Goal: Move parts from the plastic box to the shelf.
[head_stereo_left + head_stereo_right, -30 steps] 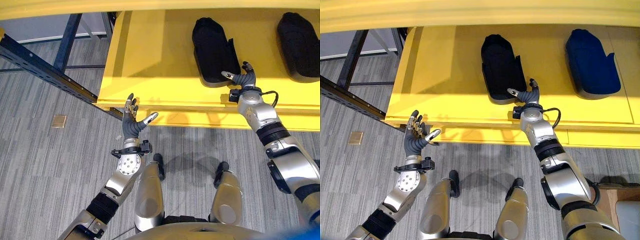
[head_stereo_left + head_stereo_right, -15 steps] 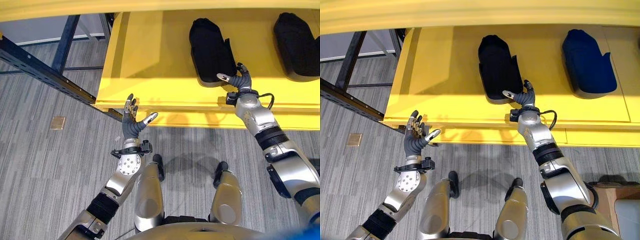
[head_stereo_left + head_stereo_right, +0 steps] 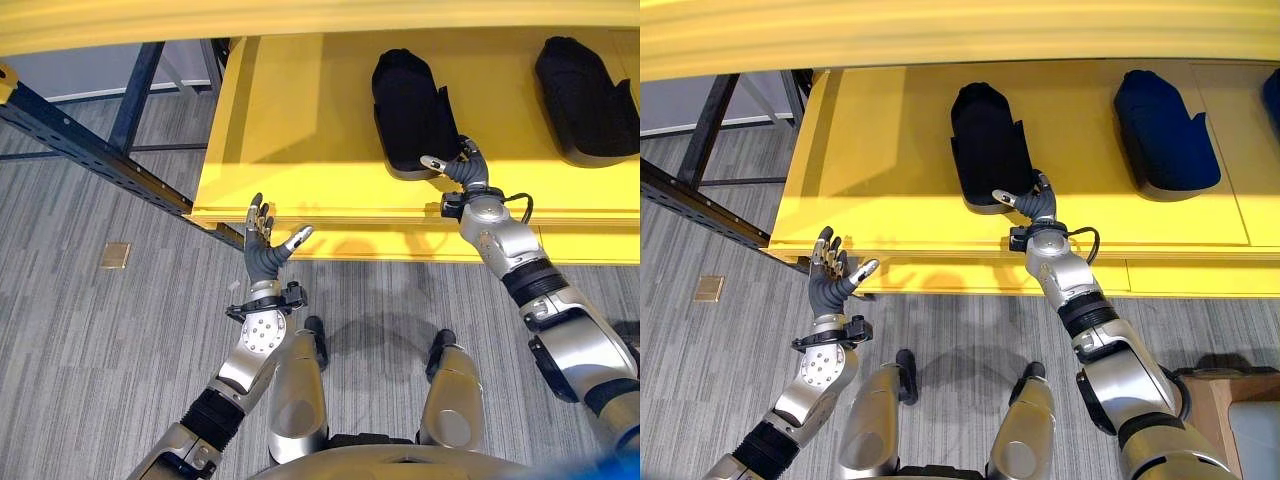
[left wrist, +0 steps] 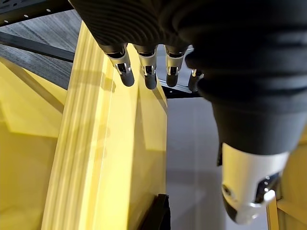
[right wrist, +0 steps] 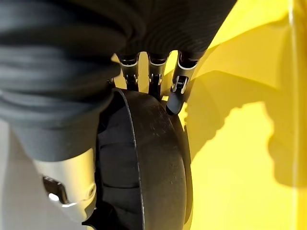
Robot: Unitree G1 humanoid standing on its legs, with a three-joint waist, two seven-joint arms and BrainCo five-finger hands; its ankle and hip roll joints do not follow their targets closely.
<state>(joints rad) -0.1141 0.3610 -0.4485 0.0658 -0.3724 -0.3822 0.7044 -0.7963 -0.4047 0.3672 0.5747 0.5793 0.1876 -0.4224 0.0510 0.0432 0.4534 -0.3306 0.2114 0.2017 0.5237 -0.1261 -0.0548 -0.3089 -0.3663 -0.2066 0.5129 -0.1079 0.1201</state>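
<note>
Since the part is already on the shelf: we think our job now is to let it sit well.
Part: the black part (image 3: 988,145) lies flat on the yellow shelf (image 3: 890,140).
Right hand: our right hand (image 3: 1037,205) touches its near end, fingers (image 5: 175,93) fairly straight, gripping nothing.
Left hand: our left hand (image 3: 264,247) waits below the shelf edge, fingers spread wide.
Good way: we should nudge softly, then pull straight away.
Neighbor: 2 more parts sit well apart.

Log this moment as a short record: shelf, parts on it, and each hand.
shelf: yellow shelf, three dark parts lying on it
near part: black part, at the right hand
far part: dark blue part, further to the robot's right, untouched
right hand: right hand at the black part's near end, fingers along its rim
left hand: left hand open, below the shelf edge, holding nothing
</note>
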